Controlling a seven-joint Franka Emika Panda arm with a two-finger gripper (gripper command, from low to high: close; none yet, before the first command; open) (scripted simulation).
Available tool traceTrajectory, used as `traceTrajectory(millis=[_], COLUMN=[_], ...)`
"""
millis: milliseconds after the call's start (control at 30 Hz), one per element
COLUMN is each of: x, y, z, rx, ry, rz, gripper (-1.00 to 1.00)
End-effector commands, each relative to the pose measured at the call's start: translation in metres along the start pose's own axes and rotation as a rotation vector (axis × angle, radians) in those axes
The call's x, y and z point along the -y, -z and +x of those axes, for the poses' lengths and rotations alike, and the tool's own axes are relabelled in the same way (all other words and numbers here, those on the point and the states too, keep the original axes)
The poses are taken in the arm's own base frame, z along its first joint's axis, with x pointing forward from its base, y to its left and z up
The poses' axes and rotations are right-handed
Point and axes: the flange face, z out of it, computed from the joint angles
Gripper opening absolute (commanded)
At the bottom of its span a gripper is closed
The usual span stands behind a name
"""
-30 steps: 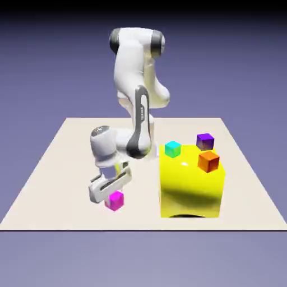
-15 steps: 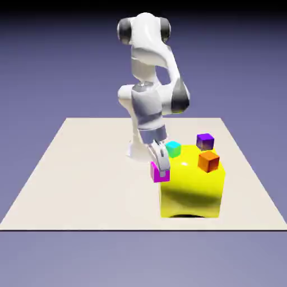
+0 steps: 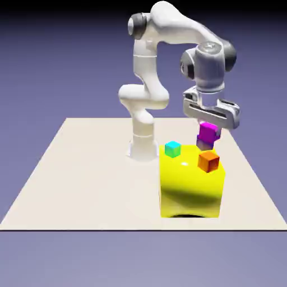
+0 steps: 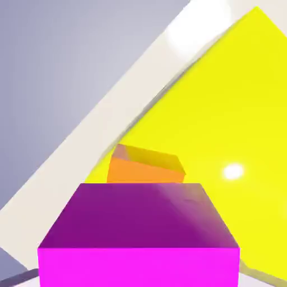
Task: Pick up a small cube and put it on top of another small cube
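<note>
My gripper [image 3: 209, 130] is shut on the small magenta cube [image 3: 208, 131], held in the air over the back right of the big yellow block [image 3: 190, 185]. Directly beneath it, only a sliver of the dark purple cube [image 3: 203, 144] shows on the block's top. In the hand view the magenta cube [image 4: 140, 235] fills the bottom of the picture and hides my fingertips and the purple cube. Whether the magenta cube touches the purple one I cannot tell.
An orange cube [image 3: 208, 161] sits on the yellow block's front right, also seen beyond the magenta cube as the orange cube [image 4: 146, 165]. A cyan cube [image 3: 172, 148] sits on the block's back left. The beige table [image 3: 84, 168] spreads around the block.
The arm lifted the magenta cube from the table at the exterior view's left, carried it up and to the right, and now holds it above the purple cube.
</note>
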Motion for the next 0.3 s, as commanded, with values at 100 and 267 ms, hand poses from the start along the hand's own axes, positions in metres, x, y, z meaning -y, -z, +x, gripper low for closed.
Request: traceTrajectory(millis=[100, 267], x=[0.0, -0.003], y=[-0.02, 0.05], z=[0.002, -0.001], rx=[-0.001, -0.001], ry=[-0.001, -0.001], rz=[0.0, 0.0], gripper=[1.0, 1.0])
